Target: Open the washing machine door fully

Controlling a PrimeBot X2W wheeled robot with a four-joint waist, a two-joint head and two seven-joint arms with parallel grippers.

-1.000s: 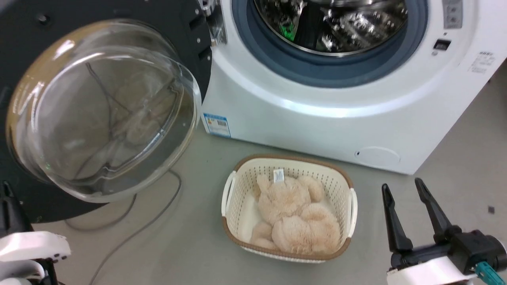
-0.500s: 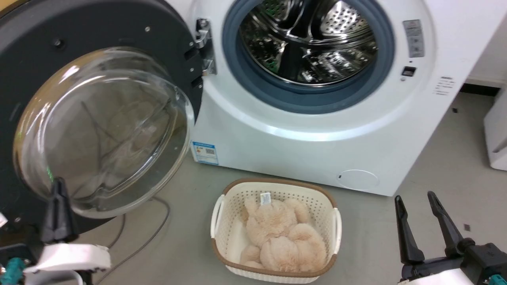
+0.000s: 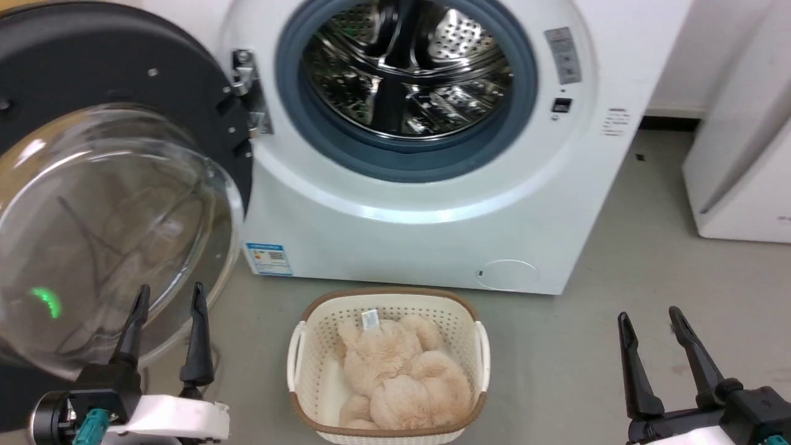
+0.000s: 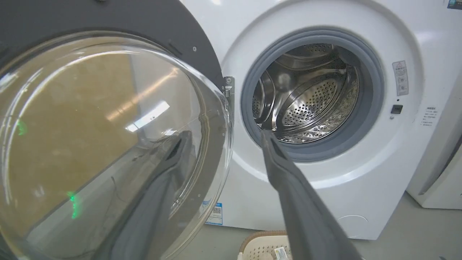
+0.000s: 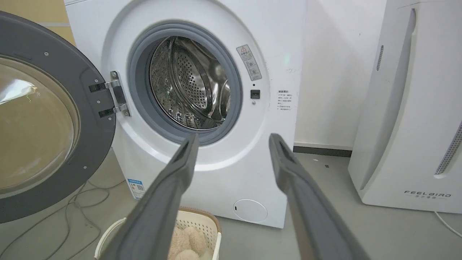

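Swinging wide to the left, the washing machine door hangs off its hinge at the left of the opening. Its glass bowl bulges toward the near side. The washing machine sits far centre with the drum fully exposed.

Change over the last second: the whole head picture shifted, so that is the camera moving, not the machine. The left gripper went from a sliver at the near-left corner to both fingers in view. It is spread wide and holding nothing, tips overlapping the near-right part of the bowl in the picture. Contact with the glass cannot be told. The right gripper sits near right over bare floor, also spread and empty, much as it was. The door's angle against the cabinet looks little changed.

Judgement: the door seems at or close to full swing, so the task reads as nearly done, or done. Any last push would fall to the left arm.

A basket with a plush toy sits near centre, clear of the door. A white appliance stands at the right.
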